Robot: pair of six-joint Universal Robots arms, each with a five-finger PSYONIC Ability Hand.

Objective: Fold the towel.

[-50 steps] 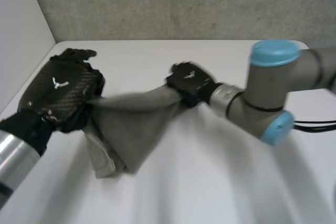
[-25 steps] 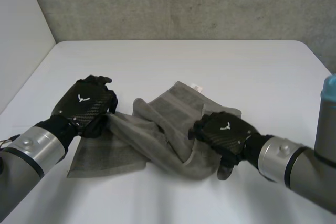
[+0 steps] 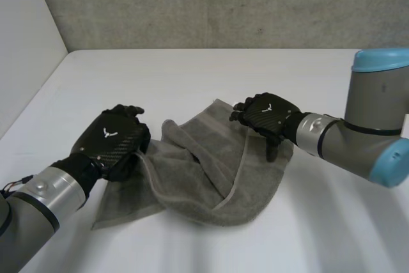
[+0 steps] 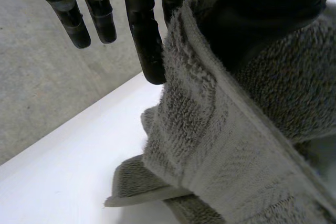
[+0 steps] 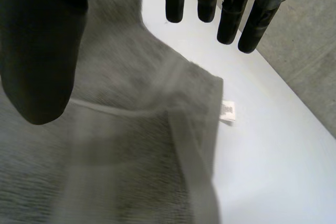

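A grey towel (image 3: pixel 198 180) lies loosely doubled and rumpled on the white table (image 3: pixel 255 75). My left hand (image 3: pixel 112 140) sits at the towel's left edge. In the left wrist view the towel's hemmed edge (image 4: pixel 210 103) runs up between the thumb and a finger (image 4: pixel 148 40), pinched there. My right hand (image 3: pixel 265 114) hovers over the towel's far right part, open, its fingers (image 5: pixel 231 19) straight and holding nothing. Under its palm lies the towel (image 5: pixel 131 129), with a small white tag (image 5: pixel 227 111) at the hem.
A grey concrete wall (image 3: pixel 223 4) stands behind the table and a white wall (image 3: pixel 25 43) runs along its left side. My right arm's elbow with its blue cap (image 3: pixel 383 113) hangs over the table's right part.
Both hands brought the lifted towel down onto the table. The right hand then let go, opened and drew back towards the far right. The left hand has kept its hold.
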